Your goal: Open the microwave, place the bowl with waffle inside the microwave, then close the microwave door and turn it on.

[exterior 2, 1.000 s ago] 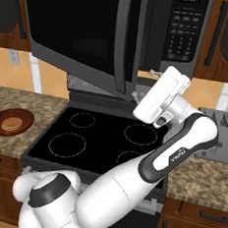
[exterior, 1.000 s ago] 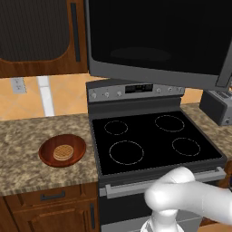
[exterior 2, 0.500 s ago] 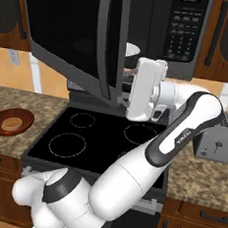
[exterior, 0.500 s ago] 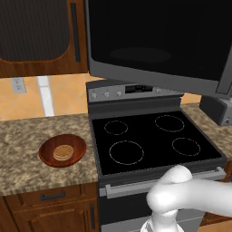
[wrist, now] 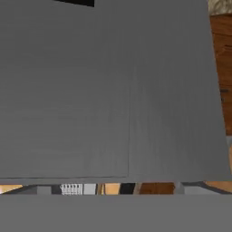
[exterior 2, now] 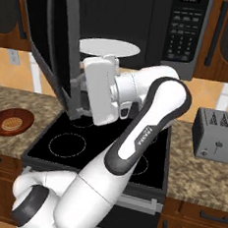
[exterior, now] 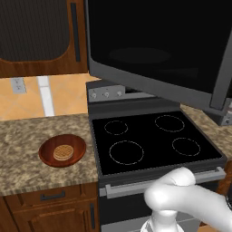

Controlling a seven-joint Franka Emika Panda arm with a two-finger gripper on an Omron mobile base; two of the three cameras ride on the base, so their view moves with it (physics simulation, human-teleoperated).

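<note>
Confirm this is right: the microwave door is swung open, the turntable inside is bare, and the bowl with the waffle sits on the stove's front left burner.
One thing is wrong. The bowl with the waffle sits on the granite counter left of the stove, not on a burner; the left base view shows it. The microwave door is open and the turntable bare.

a kitchen: stove [exterior: 154, 140], microwave [exterior 2: 158, 31], granite counter [exterior: 27, 172], wooden cabinets [exterior: 41, 36].

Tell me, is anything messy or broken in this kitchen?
Nothing looks broken or spilled. The microwave door hangs wide open over the stove, as the job needs. The waffle sits neatly in the bowl on the counter.
</note>
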